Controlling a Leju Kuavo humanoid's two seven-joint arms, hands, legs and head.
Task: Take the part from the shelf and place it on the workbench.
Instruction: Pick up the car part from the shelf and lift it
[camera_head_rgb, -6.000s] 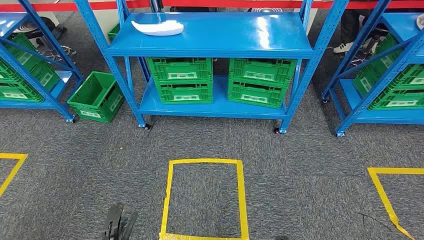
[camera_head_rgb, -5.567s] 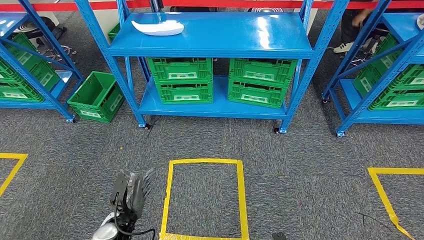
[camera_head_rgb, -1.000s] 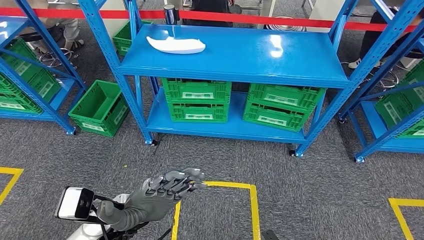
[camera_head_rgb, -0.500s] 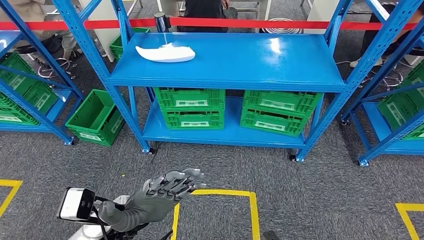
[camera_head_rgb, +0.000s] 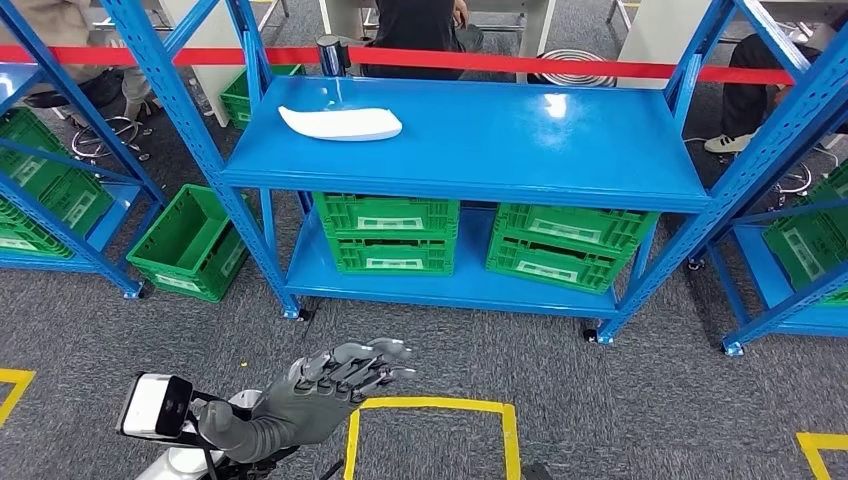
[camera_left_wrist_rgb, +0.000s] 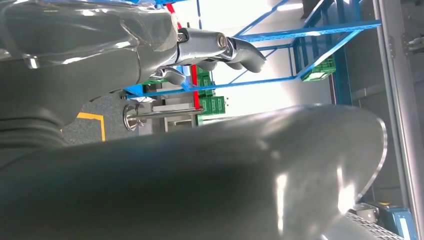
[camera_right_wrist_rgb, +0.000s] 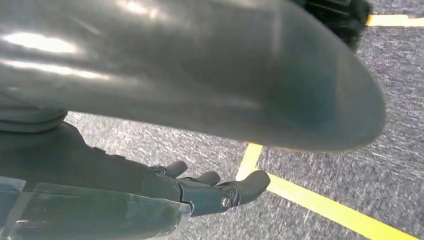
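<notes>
part: the flat white moulded plastic part sits on our blue metal shelf's top deck, back-left area
left robot hand: empty, fingers spread, over grey carpet, well short of the shelf
right robot hand: empty, fingers loosely apart, above yellow floor tape
around: green plastic crates on the lower deck, red barrier tape behind

Warehouse corner with grey carpet and blue racks everywhere

I'm looking down at a speckled grey carpet floor marked with yellow tape squares. Ahead of me is a blue metal two-tier shelf rack with green plastic crates on its lower tier, a red barrier strip behind, and overhead light glaring off the top tier.
</notes>
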